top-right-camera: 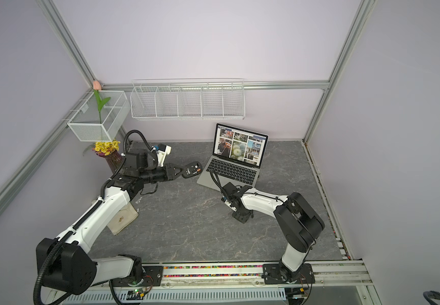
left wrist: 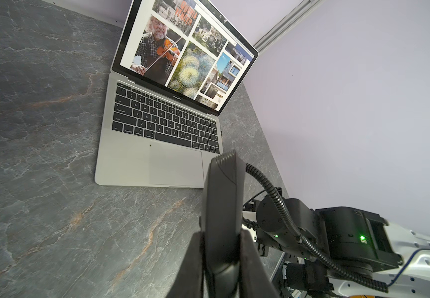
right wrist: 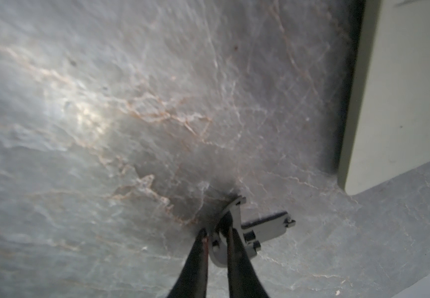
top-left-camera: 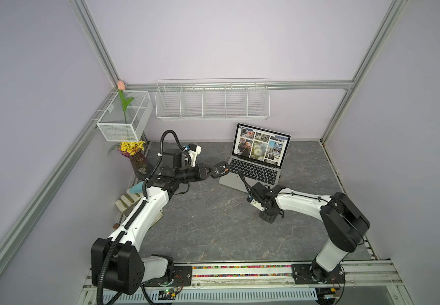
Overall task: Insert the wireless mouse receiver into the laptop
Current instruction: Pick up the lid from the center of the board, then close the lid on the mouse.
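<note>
Receiver: too small to pick out for sure in any view. In both top views the R claw (top-left-camera: 267, 218) points down at the dark grey veined stone-look tabletop (top-left-camera: 208, 219), its tips hidden under its own wrist. The R wrist view is blurry. There its fingers (right wrist: 198, 247) stand at a narrow gap, pinched on the rim of a curved grey-black plastic cover piece (right wrist: 235, 210).

A short dark flat bar w/ notched end (right wrist: 268, 225) sticks out just beside the tips. Receiver or a latch of the cover: can't tell. Its long axis runs sideways from the fingers, flat along the tabletop, toward the slim silver-grey laptop w/ black keys (top-left-camera: 253, 170), whose corner lies near the R claw and is cut off at the frame edge.

L claw (top-left-camera: 212, 172) is clamped tight on a black oval mouse (top-left-camera: 222, 169), underside up. The mouse's long axis continues the claw's line, nose toward the laptop's side edge. Not touching. Laptop open, screen facing both claws, front corner hidden behind the R arm.
</note>
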You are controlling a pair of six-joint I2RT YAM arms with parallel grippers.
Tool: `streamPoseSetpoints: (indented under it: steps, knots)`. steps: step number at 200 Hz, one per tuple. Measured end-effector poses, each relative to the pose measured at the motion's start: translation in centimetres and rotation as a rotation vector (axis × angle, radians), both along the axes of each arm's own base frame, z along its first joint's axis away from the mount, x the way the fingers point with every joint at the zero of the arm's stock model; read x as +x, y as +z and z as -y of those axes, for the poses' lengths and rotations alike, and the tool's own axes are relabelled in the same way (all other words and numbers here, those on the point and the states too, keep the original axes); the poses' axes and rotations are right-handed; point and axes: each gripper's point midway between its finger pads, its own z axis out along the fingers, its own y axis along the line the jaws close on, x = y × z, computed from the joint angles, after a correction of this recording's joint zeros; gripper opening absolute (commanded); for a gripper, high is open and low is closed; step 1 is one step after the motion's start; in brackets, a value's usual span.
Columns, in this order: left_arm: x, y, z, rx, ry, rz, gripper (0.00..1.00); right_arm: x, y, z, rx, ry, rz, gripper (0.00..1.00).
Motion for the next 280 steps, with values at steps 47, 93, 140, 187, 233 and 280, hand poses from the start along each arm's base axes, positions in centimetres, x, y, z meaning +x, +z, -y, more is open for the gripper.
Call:
streamPoseSetpoints:
  steps: [47,93,140,187,233,280]
  knots:
    - [0.0,0.0,0.0,0.0,0.0,0.0,0.0,0.2,0.3,0.3,-0.012,-0.007,0.026,0.07]
    - [-0.2,0.4,0.3,-0.023,-0.016,0.001,0.0,2.3,8.6,-1.0,0.265,-0.136,0.117,0.07]
    - [-1.7,2.5,2.9,-0.103,-0.141,0.046,0.0,5.2,27.0,-3.5,0.876,-0.228,0.306,0.07]
    - [-3.2,4.3,5.9,-0.199,-0.304,0.052,0.0,2.0,35.3,-8.3,1.291,-0.122,0.165,0.07]
    - [-3.8,7.1,6.9,-0.292,-0.391,0.079,0.0,-0.3,39.9,-10.6,1.531,-0.032,-0.008,0.07]
    - [-4.9,8.3,7.1,-0.345,-0.463,0.061,0.0,-0.7,40.7,-10.4,1.575,-0.034,-0.182,0.07]
